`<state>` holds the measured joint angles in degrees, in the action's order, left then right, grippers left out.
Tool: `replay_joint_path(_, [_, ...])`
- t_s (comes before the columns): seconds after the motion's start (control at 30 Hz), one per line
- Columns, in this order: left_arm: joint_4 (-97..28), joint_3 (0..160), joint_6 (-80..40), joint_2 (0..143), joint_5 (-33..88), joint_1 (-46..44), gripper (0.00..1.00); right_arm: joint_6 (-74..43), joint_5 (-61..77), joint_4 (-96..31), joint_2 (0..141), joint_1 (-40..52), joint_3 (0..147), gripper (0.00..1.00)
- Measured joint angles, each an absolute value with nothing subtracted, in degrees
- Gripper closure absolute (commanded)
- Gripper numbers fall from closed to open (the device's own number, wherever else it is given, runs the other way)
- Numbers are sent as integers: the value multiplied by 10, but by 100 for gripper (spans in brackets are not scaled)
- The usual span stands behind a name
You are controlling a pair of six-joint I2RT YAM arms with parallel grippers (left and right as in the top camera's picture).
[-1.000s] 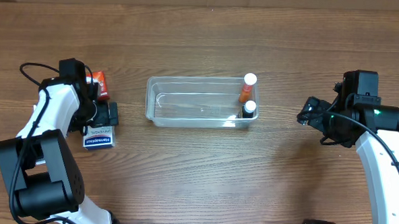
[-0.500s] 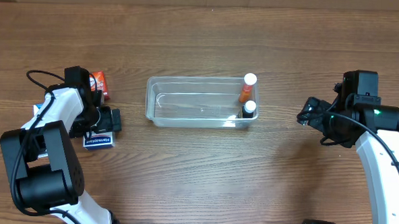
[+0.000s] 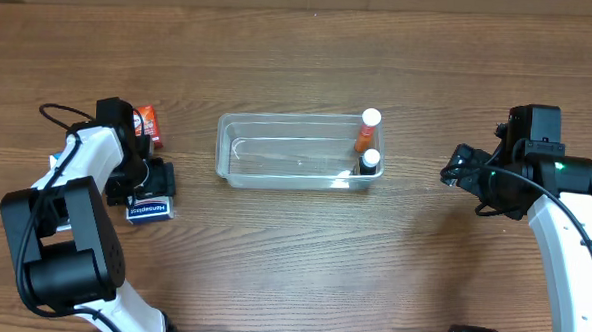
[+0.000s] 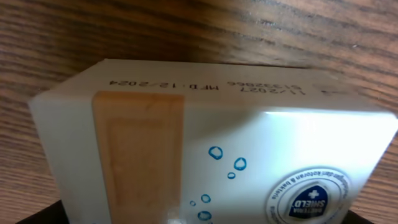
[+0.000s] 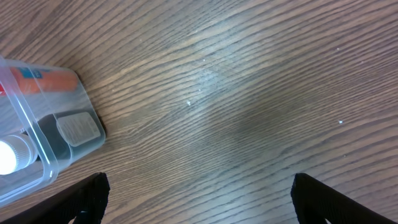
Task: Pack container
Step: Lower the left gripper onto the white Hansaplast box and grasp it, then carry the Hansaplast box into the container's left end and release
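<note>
While the container [image 3: 276, 155] holds two bottles [image 3: 365, 135], a box [image 3: 148, 212] lies outside.

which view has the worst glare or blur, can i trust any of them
Left wrist: the white box fills the frame at close range, slightly soft, with a blown-out glare patch on its glossy face at right. Overhead: sharp and evenly lit, only faint reflections on the container. Right wrist: the table grain reads clearly, with a pale sheen near top centre.

Wooden table [image 3: 291, 276]; small red box [image 3: 149, 126] near white-blue box [image 3: 149, 212].
</note>
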<state>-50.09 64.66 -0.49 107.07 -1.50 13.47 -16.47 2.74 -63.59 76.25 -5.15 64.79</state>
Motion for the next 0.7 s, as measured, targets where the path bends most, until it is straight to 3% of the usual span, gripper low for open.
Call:
replay_joint_path(0.3, [-631,759,-34,1080,-17,134,47,-164,28,-636,762,-52,648,4])
replay_joint_path(0.57, [-735,883,-53,1078,-17,82,46,-164,27,-636,762,-51,648,4])
replay_joint_path(0.7, [-759,938,-63,1058,-17,12,44,-164,27,-636,762,-51,648,4])
